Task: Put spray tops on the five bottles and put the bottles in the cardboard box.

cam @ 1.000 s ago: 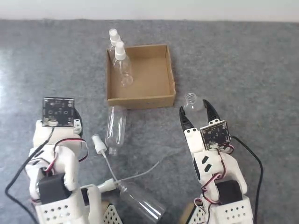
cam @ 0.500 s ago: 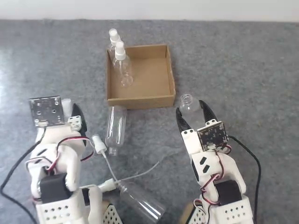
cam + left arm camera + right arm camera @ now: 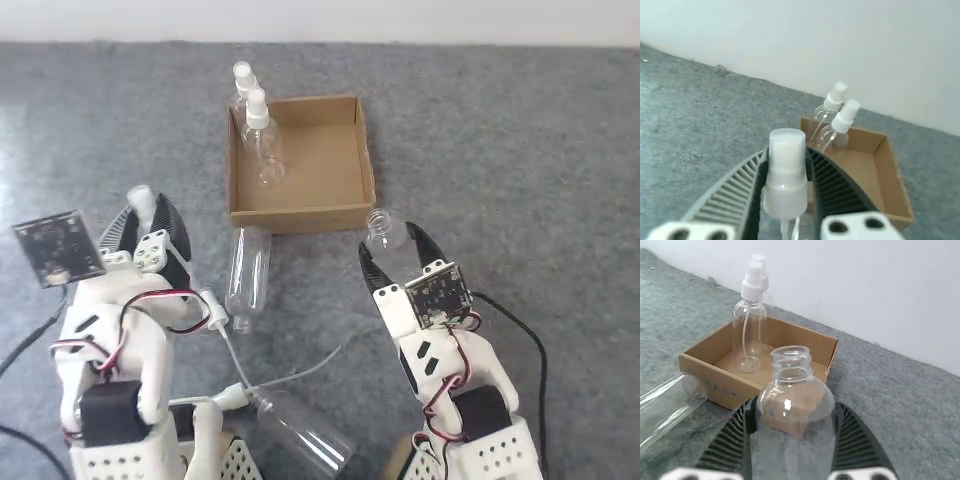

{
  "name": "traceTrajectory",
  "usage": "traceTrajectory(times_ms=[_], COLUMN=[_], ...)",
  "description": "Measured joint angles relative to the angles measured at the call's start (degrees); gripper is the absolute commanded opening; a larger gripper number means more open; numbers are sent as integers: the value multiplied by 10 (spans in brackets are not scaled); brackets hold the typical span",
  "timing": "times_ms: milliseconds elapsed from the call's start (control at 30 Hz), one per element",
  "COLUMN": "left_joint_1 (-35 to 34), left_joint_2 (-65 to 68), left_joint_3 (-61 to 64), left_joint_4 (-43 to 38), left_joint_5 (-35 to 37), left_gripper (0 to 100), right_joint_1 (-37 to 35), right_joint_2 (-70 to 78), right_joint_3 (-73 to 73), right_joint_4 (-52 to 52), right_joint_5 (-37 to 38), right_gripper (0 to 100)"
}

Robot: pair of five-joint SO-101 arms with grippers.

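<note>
- Left gripper (image 3: 146, 208) clamps a spray top (image 3: 785, 175), upright between its fingers.
- Right gripper (image 3: 388, 240) grips an uncapped bottle (image 3: 792, 405) by its body.
- Box (image 3: 300, 216) sits just ahead of the right gripper, with two capped bottles (image 3: 262, 140) at its far side.

overhead, two wrist close-ups toward box (image 3: 320, 165)

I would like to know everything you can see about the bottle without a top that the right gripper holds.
The bottle is clear, plastic by its look, with a round body, sloped shoulders and a short threaded neck. Its mouth is open, with no spray top on it, and it looks empty. It stands upright in the right gripper, whose black jaws press its two sides. It is just outside the cardboard box, by the corner nearest that arm.
</note>
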Motion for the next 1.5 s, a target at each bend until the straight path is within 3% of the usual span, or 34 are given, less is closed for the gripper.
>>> traceTrajectory(times_ms=[233,500,667,1067,1500], left_joint_1=[47,47,51,49,76], left_joint_2=[-2,-2,-5,-6,-7], left_joint_3=[-38,-50,-61,-63,-63], left_joint_4=[-41,-113,-141,-128,-125], left_joint_5=[55,112,138,251,261], left_gripper=[10,10,10,9,9], right_joint_1=[-21,-71,-117,-171,-189], right_joint_2=[0,0,1,1,1], right_joint_3=[0,11,23,24,25], right_joint_4=[0,0,0,-11,-11], right_joint_5=[0,0,40,57,55], right_gripper=[6,7,7,10,10])
